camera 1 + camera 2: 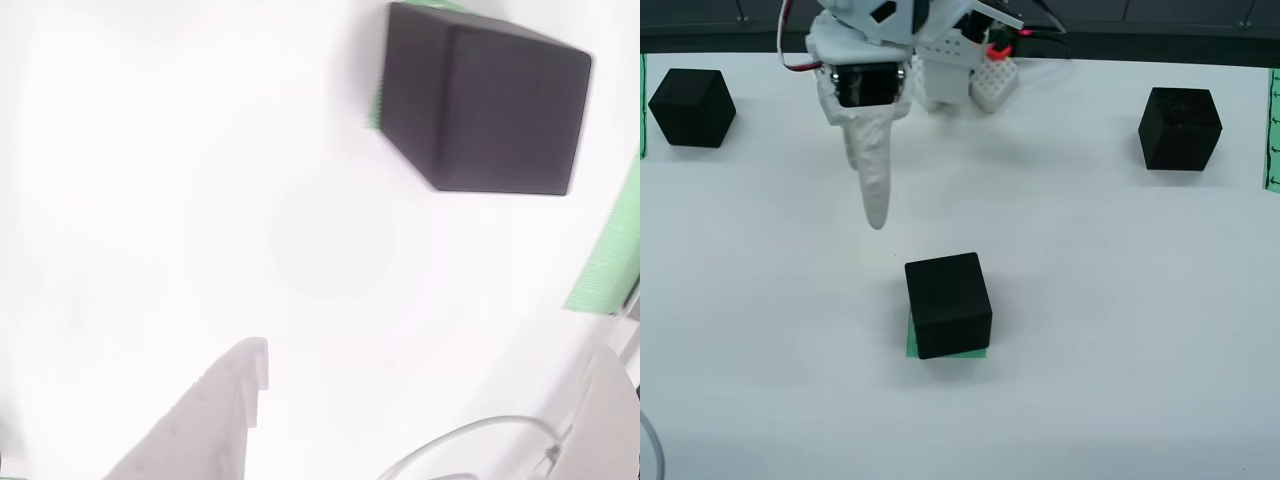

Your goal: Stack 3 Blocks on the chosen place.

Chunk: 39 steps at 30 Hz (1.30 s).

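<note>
- Landmark = green-striped patch [912, 336], the chosen place, mid-table in the fixed view.
- Block 1 [948, 304] sits on the patch, slightly off-square; green edge shows at its left and front. Same block in the wrist view [480, 110].
- Block 2 [692, 106] well apart, far-left of patch. Block 3 [1180, 127] well apart, far-right.
- Gripper [425, 400] hangs behind and left of patch, empty; fingers spread wide in the wrist view, nothing between.
- Handling (est.): rigid plastic cubes, prob. light; rough faces should give grip, rounded edges less so. Take opposite flat faces at mid-height, jaws square to the cube.
- Risk: off-centre grip → cube twists, stack lands crooked.
</note>
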Motion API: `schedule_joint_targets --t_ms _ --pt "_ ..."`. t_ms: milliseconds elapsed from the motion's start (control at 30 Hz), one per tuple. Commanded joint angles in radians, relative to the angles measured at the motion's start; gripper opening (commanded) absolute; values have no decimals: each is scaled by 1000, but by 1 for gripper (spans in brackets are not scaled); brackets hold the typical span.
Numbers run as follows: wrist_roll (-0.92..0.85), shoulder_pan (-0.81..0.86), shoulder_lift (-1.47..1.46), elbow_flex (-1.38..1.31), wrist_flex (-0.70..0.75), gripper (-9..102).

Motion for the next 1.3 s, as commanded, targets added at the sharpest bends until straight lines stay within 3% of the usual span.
schedule_joint_targets --t_ms 0,267,533,900,1267 --pt "-156 175 84 41 20 38" --pt "-489 709 32 115 -20 38" --pt "-508 1026 -176 -6 -54 38" --pt "-506 1123 -463 -382 -18 38" --pt "-508 1009 -655 -526 -6 39"
